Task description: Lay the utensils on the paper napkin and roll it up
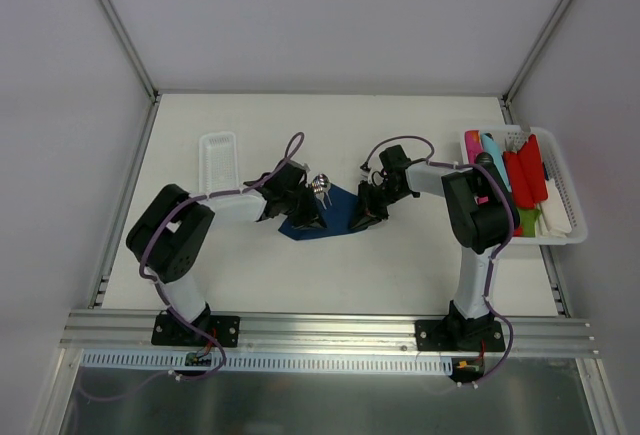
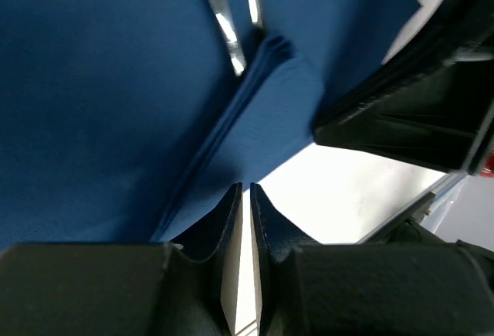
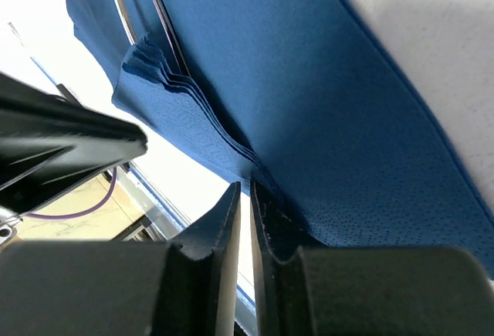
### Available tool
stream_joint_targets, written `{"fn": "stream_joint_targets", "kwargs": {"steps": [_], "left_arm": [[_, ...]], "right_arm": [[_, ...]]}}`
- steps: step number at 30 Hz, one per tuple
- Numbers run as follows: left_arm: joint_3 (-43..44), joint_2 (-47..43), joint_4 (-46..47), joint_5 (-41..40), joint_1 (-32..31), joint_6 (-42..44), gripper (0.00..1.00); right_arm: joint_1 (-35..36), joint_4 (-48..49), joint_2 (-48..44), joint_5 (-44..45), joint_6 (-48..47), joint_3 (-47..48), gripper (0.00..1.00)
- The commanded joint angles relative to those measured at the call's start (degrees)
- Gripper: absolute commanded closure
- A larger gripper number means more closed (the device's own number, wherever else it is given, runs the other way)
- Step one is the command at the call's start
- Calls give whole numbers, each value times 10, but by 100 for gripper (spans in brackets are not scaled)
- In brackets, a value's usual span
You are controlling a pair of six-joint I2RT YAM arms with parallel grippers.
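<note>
Top external view, listed left to right.

White tray (image 1: pixel 218 160): lies on the surface (image 1: pixel 400 270) at far left, apart from the work.

Left tool (image 1: pixel 310 221): down at the left edge of the paper napkin (image 1: pixel 338 217). Its wrist camera shows the jaws narrowed to a slit. By my reading, the tips pinch a folded-over edge of the sheet.

Utensils (image 1: pixel 321 185): shiny metal. The bowl ends poke out past the napkin's upper left corner, and the thin handles run in under the folded flap.

Paper napkin: dark blue, mid-surface between the two tools. It is partly doubled over and not a tight roll.

Right tool (image 1: pixel 362 219): at the napkin's right edge. The jaws are likewise narrow and appear closed on the stacked layers of the fold.

Basket (image 1: pixel 565 225): far right, holding red, pink and turquoise folded cloths (image 1: pixel 520 170) that are no part of this job.

Status: placing looks done and a first fold is started. Rolling up the rest of the sheet remains.
</note>
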Motion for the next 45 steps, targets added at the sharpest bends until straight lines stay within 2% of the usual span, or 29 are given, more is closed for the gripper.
{"fn": "stream_joint_targets", "kwargs": {"steps": [1, 8, 19, 25, 30, 38, 45], "left_arm": [[9, 4, -3, -15, -7, -12, 92], [-52, -17, -20, -39, -3, -29, 92], [-172, -142, -28, -86, 34, -25, 89], [-168, -188, -33, -74, 55, -1, 86], [-143, -203, -15, -24, 55, 18, 81], [-95, -155, 30, 15, 31, 15, 80], [-102, -86, 101, 29, 25, -29, 82]], "right_arm": [[2, -13, 25, 73, -22, -2, 87], [3, -14, 23, 77, -24, -6, 87], [2, -15, 22, 86, -31, -11, 87], [5, -14, 22, 79, -27, -11, 87], [9, 0, 13, 64, -6, -21, 87], [21, 16, 18, 53, 12, -21, 86], [22, 15, 22, 55, 6, -17, 85]]}}
